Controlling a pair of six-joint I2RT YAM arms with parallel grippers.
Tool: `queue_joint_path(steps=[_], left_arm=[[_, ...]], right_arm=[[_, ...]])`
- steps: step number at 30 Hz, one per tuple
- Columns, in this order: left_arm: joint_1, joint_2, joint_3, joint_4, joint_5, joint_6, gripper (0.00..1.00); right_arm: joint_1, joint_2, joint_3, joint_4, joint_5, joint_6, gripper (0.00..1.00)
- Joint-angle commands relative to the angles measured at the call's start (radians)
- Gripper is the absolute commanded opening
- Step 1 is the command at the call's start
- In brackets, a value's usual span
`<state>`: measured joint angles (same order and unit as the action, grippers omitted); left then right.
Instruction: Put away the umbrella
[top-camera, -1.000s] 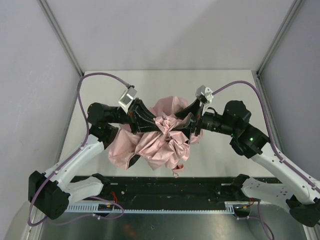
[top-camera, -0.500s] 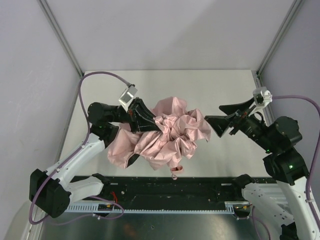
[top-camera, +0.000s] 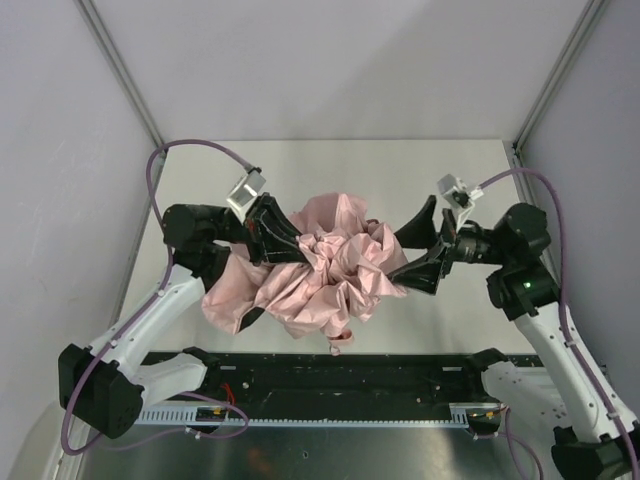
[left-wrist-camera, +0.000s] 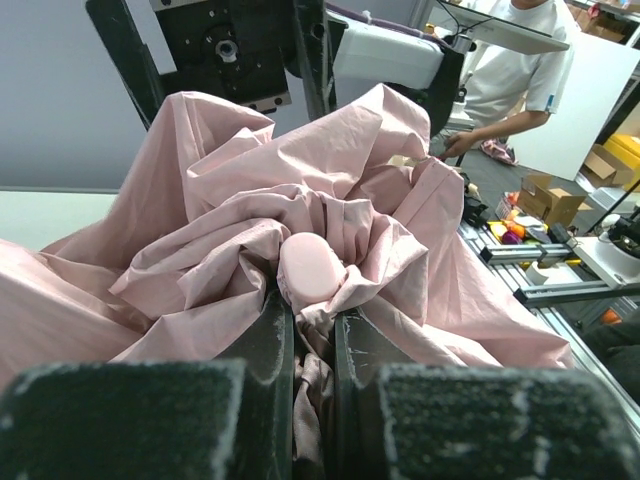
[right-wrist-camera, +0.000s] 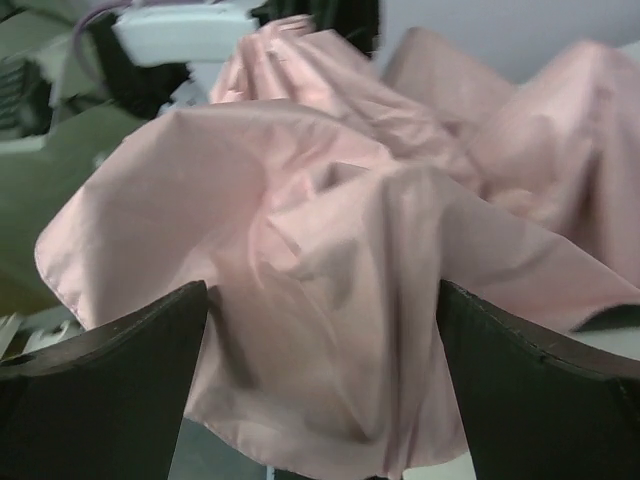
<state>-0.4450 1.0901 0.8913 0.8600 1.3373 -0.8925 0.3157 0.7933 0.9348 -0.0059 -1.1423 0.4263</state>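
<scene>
The umbrella (top-camera: 325, 270) is a crumpled heap of pale pink fabric held above the middle of the table, its loop strap (top-camera: 338, 345) hanging toward the near edge. My left gripper (top-camera: 292, 246) is shut on a fold of the fabric at the heap's left side. In the left wrist view the fabric is pinched between the fingers of the left gripper (left-wrist-camera: 312, 318), just below the small pink handle (left-wrist-camera: 312, 268). My right gripper (top-camera: 397, 256) stands open at the heap's right edge. In the right wrist view the right gripper (right-wrist-camera: 322, 300) has a bulge of the umbrella (right-wrist-camera: 330, 250) between its wide-apart fingers. Shaft and ribs are hidden.
A black rail (top-camera: 320, 368) runs along the near edge between the arm bases. Grey walls with metal posts (top-camera: 120, 70) enclose the white table (top-camera: 330, 165) on three sides. A person (left-wrist-camera: 510, 70) and boxes show beyond the table in the left wrist view.
My right gripper, open throughout, swung out to the right away from the umbrella, then came back to its right edge. The left gripper and the heap shifted slightly left.
</scene>
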Motion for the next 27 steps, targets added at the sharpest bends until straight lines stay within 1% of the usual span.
queue_joint_path(steps=[1, 5, 7, 11, 14, 15, 21, 25, 27], left_arm=[[0.002, -0.018, 0.054, 0.075, -0.012, -0.036, 0.00], [-0.004, -0.019, 0.051, 0.086, -0.037, -0.049, 0.00], [-0.006, -0.020, 0.047, 0.087, -0.072, -0.057, 0.00], [-0.026, -0.015, 0.032, 0.090, -0.141, -0.066, 0.00], [-0.050, -0.016, 0.027, 0.092, -0.173, -0.058, 0.00], [-0.060, -0.016, 0.026, 0.093, -0.179, -0.053, 0.00], [-0.093, -0.024, 0.026, 0.094, -0.197, -0.045, 0.00], [-0.116, -0.024, 0.017, 0.095, -0.205, -0.046, 0.00], [-0.136, -0.024, 0.015, 0.097, -0.202, -0.040, 0.00]], right_arm=[[0.151, 0.034, 0.010, 0.166, -0.058, -0.008, 0.99], [0.308, 0.083, 0.009, 0.238, 0.065, 0.001, 0.99], [0.362, 0.090, 0.010, 0.242, 0.173, -0.002, 0.99], [0.524, 0.091, 0.009, 0.200, 0.503, -0.085, 0.99], [0.592, 0.095, 0.006, 0.162, 0.751, -0.127, 0.99], [0.604, 0.099, 0.003, 0.162, 0.798, -0.129, 0.99], [0.697, 0.120, -0.014, 0.167, 1.009, -0.201, 0.99], [0.718, 0.142, -0.008, 0.151, 1.056, -0.216, 0.99], [0.722, 0.153, 0.004, 0.116, 1.101, -0.236, 0.99]])
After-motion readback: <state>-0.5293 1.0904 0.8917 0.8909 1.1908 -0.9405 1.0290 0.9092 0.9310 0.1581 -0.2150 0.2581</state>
